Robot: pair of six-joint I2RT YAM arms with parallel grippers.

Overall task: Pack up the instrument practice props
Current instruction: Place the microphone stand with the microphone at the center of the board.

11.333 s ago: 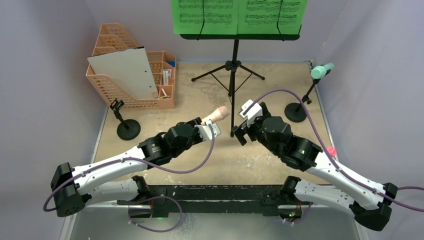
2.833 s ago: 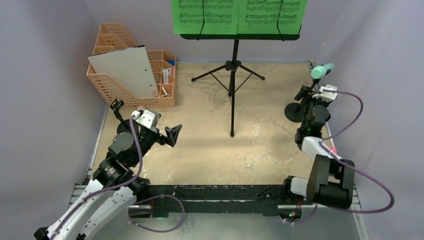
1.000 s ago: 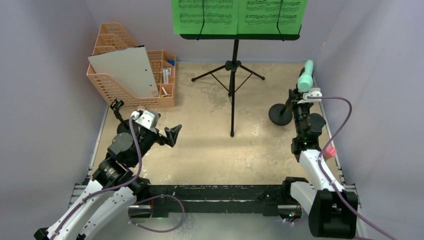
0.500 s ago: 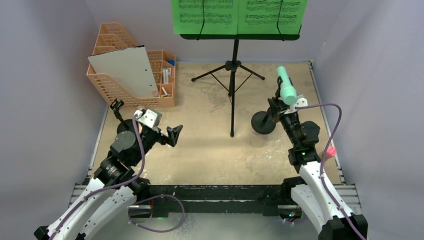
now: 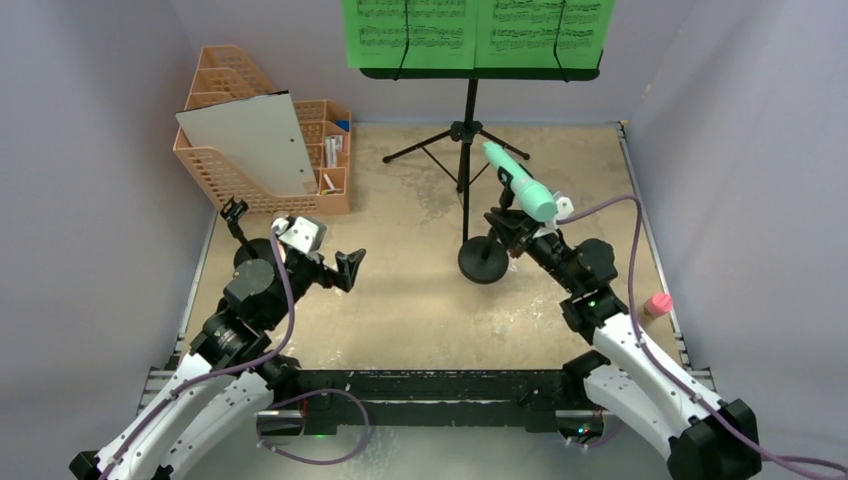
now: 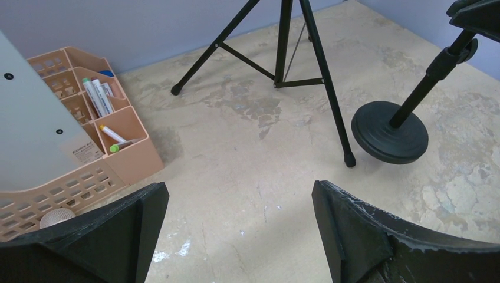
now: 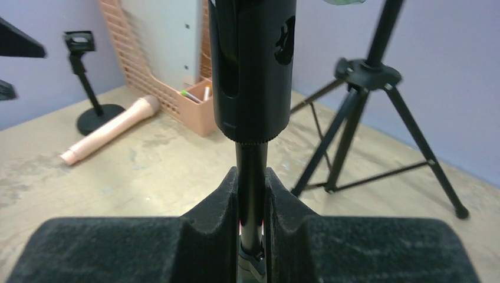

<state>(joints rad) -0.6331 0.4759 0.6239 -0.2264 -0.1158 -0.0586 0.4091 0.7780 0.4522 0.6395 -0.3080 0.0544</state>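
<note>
1. The right claw is clamped tight on the thin post of a small black holder. Its two padded fingers press the rod from either side.
2. That holder leans well over, with the mint microphone clipped in its top and pointing toward the front right. Its round base sits just beside the foot of the music stand's near leg. I cannot tell whether the base touches the surface.
3. The left claw is spread wide with nothing in it. It hangs over the left side of the surface, facing the tripod legs.
4. The pink microphone lies flat on the surface, its head close to the base of the second holder. That one stands upright in front of the orange organizer, with its clip empty.
5. The music stand is up on its tripod at the back. Two green pages sit side by side on its desk.
6. A grey-white board leans in the organizer at the back left.
</note>
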